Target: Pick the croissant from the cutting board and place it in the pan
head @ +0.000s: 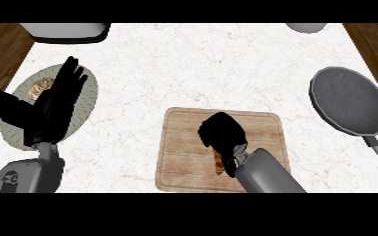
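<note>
While the pan (345, 102) sits right of the board (181, 150) with nothing in it, its handle runs off the frame's right edge. Left of the board lies a grey-green plate (88, 105) holding something pale and rounded (40, 89), mostly covered and hard to name. The left hand (63, 92) rests over that plate, fingers straight and pointing up, holding nothing.

On the board, the right hand (221, 132) is lowered over the croissant (218, 162), fingers curled down around its upper end. Only a brown strip of the croissant shows, just below the hand beside the wrist; the remainder is hidden, so whether it is lifted or lying on the wood cannot be told.

Far above the board, a grey object (65, 31) at the upper left and a second grey shape (306, 27) at the upper right are both cut off by the frame.
</note>
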Robot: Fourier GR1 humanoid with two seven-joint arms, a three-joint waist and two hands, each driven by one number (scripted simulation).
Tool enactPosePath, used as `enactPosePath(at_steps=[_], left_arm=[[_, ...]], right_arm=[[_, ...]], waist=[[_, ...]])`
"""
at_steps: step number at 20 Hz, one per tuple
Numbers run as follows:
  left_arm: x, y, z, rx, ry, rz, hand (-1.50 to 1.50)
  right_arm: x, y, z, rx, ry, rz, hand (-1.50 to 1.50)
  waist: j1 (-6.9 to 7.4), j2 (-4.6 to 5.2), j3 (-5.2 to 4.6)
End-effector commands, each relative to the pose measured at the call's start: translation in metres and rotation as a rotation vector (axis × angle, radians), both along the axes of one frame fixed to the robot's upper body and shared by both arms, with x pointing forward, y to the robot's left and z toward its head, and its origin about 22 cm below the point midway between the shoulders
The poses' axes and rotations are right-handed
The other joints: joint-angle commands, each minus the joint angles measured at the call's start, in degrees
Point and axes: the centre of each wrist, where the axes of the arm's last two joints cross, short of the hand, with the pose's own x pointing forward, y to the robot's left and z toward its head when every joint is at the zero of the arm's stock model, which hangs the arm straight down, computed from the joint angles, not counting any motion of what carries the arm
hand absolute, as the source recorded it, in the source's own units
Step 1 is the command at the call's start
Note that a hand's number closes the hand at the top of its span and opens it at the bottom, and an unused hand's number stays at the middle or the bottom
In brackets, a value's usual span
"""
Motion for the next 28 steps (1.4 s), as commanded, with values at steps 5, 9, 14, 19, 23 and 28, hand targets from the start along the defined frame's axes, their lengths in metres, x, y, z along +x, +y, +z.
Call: enactPosePath(at_steps=[5,9,14,19,23,28], left_arm=[[-0.005,-0.01,-0.011,-0.01,0.0,0.004,0.0],[-0.012,-0.005,-0.005,-0.016,0.006,0.01,0.0],[-0.011,0.016,-0.006,-0.006,-0.005,0.039,0.0],[-0.015,0.008,-0.012,0.003,0.014,0.044,0.0],[-0.014,0.011,-0.006,0.005,0.009,0.032,0.0],[-0.009,0.009,-0.009,0.006,-0.004,0.013,0.0]], right_arm=[[-0.005,-0.016,-0.026,0.077,0.026,0.015,1.5],[-0.004,-0.058,-0.003,0.109,0.006,-0.122,1.5],[-0.047,-0.095,-0.012,0.162,-0.032,-0.416,1.5],[-0.059,-0.116,0.058,0.198,-0.38,-0.398,1.5],[-0.082,-0.116,0.113,0.258,-0.604,-0.391,1.5],[-0.125,-0.12,0.154,0.272,-0.686,-0.44,1.5]], waist=[[-0.08,0.28,0.16],[-0.61,0.07,0.16],[-1.87,-0.16,0.12],[-1.75,-0.38,0.11],[-1.83,-0.5,0.1],[-1.01,0.0,0.13]])
